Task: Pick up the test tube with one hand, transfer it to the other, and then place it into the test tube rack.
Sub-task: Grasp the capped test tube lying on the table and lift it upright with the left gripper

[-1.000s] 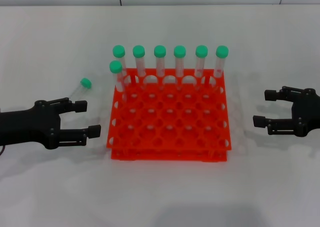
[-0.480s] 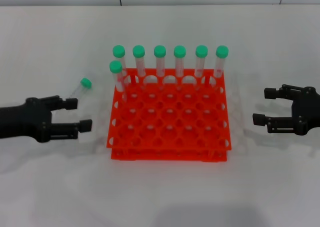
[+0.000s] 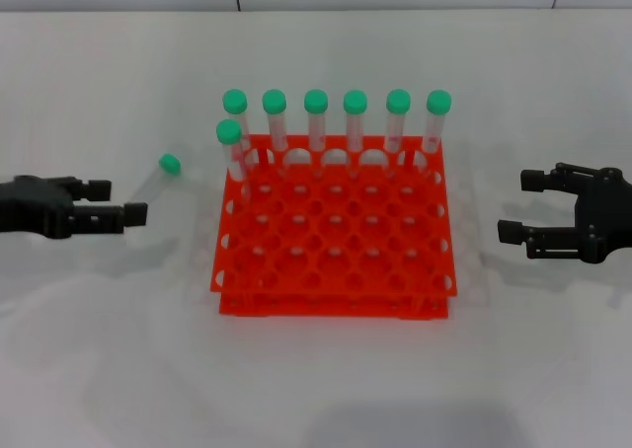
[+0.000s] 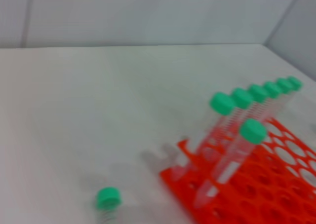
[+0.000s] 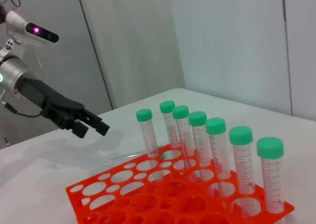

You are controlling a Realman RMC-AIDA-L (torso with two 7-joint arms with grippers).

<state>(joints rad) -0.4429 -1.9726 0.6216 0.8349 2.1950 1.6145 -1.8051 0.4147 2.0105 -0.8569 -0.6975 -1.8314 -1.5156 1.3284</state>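
Note:
A loose test tube with a green cap (image 3: pixel 168 166) lies on the white table left of the orange-red rack (image 3: pixel 336 305). It also shows in the left wrist view (image 4: pixel 107 199). My left gripper (image 3: pixel 118 199) is open and empty, low over the table just left of the tube, not touching it. The right wrist view shows it too (image 5: pixel 93 129). My right gripper (image 3: pixel 519 206) is open and empty, to the right of the rack. Seven green-capped tubes (image 3: pixel 316 117) stand upright in the rack: six along the back row, one in the second row at the left.
The rack (image 5: pixel 113 189) fills the middle of the table, most of its holes empty. The standing tubes (image 4: pixel 232 130) rise well above it. White table surface lies on both sides and in front, and a grey wall lies behind.
My left gripper has drawn back to the left, away from the rack, and now sits close to the loose tube's lower end. The right gripper and the tubes have not moved.

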